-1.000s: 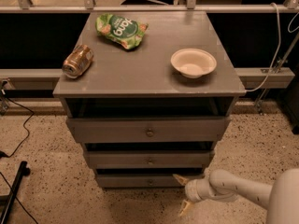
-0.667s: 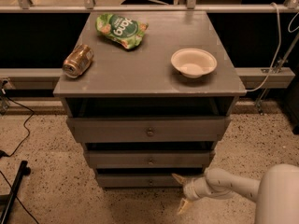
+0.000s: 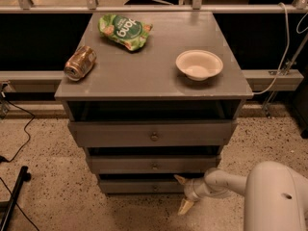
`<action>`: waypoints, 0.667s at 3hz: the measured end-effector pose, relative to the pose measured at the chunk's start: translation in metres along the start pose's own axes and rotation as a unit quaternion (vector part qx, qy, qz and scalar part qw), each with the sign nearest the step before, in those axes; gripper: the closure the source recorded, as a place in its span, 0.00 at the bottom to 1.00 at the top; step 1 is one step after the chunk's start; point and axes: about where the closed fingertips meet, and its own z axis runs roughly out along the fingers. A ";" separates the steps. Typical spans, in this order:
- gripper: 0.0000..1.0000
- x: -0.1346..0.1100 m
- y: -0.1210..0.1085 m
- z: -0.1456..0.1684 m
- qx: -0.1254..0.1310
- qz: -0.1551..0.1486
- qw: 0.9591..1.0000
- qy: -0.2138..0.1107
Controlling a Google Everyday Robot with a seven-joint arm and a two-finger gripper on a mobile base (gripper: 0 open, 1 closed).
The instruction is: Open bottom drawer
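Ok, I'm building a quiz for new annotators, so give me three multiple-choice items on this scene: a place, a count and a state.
1. Where is the robot's two-finger gripper?
A) raised high by the railing
B) low, by the right end of the narrow grey bottom drawer
C) on the floor at far left

2. How many things lie on the grey wooden cabinet top?
A) one
B) five
C) three

3. How is the brown metal can placed?
A) lying on its side
B) standing upright
C) standing upside down

Answers:
1 B: its spread fingers sit beside that drawer front, near the floor.
2 C: green crisp bag, can, white round bowl.
3 A: its round end faces sideways.
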 end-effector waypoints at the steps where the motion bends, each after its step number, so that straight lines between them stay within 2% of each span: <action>1: 0.00 0.007 -0.008 0.009 0.009 0.011 1.000 0.007; 2: 0.00 0.015 -0.014 0.015 0.027 0.025 0.999 0.017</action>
